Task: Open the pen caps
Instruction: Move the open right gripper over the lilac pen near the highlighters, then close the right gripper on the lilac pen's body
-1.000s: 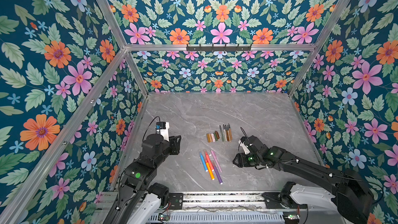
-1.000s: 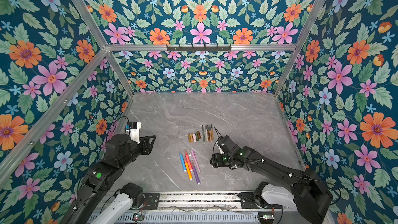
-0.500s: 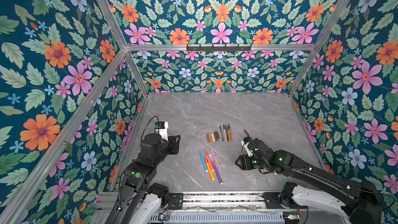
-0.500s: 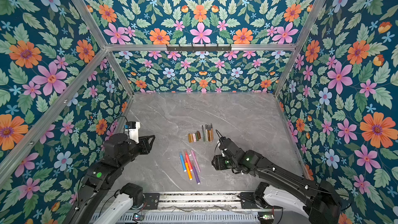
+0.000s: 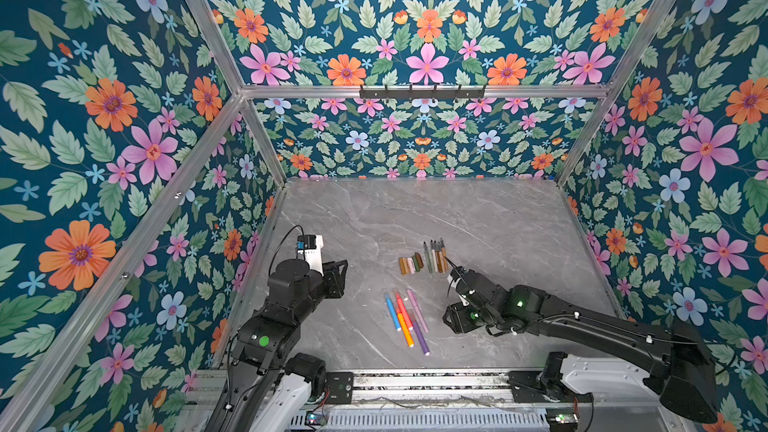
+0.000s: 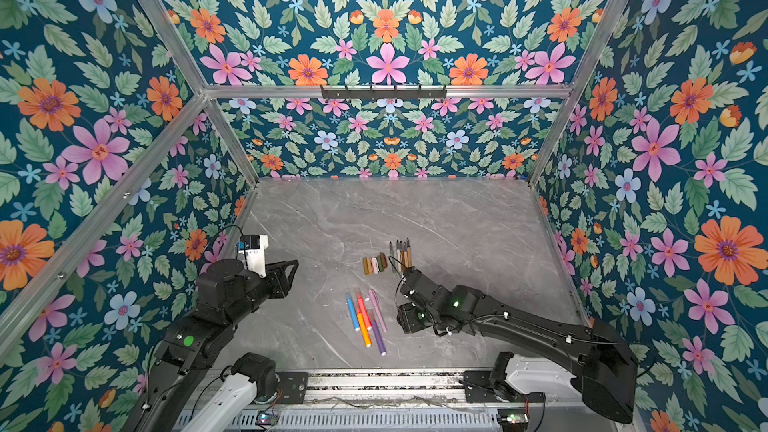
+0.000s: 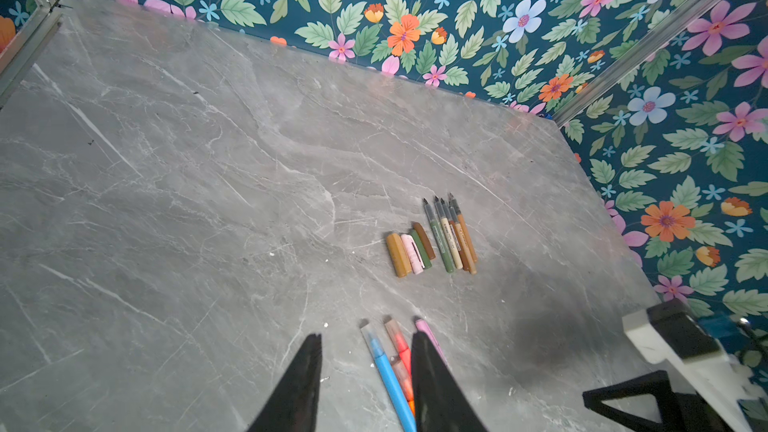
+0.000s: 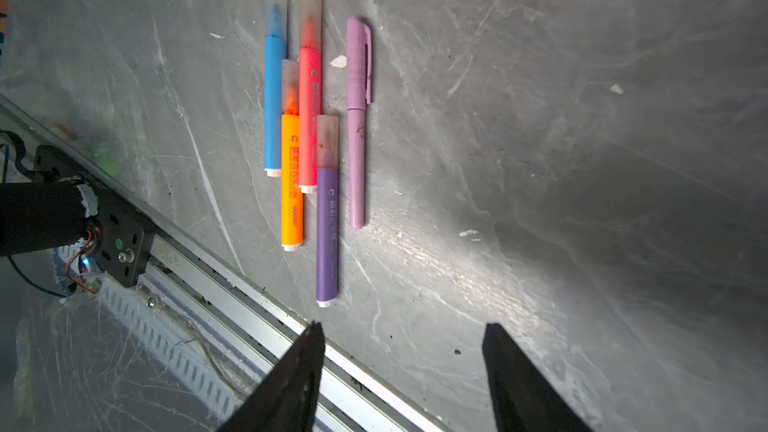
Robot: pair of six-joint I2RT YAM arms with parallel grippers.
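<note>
Several loose pen caps (image 5: 411, 264) (image 6: 375, 263) (image 7: 409, 253), in tan, pink, olive and brown, lie in a row mid-table. Beside them lie thin uncapped pens (image 5: 435, 255) (image 7: 451, 239). Nearer the front lie blue, red, orange and purple highlighters (image 5: 403, 320) (image 8: 307, 118) with translucent caps on, and a pink capped pen (image 8: 357, 127). My left gripper (image 5: 341, 274) (image 7: 368, 336) is open and empty, above the table left of the highlighters. My right gripper (image 5: 452, 320) (image 8: 405, 326) is open and empty, to their right, near the front edge.
Floral walls close in the grey marble table (image 5: 415, 218) on three sides. A metal rail (image 5: 415, 380) (image 8: 232, 284) runs along the front edge. A hook bar (image 5: 422, 91) hangs on the back wall.
The right wrist has shifted a little beside the highlighters. The left arm stays about where it was. No pen or cap has moved.
</note>
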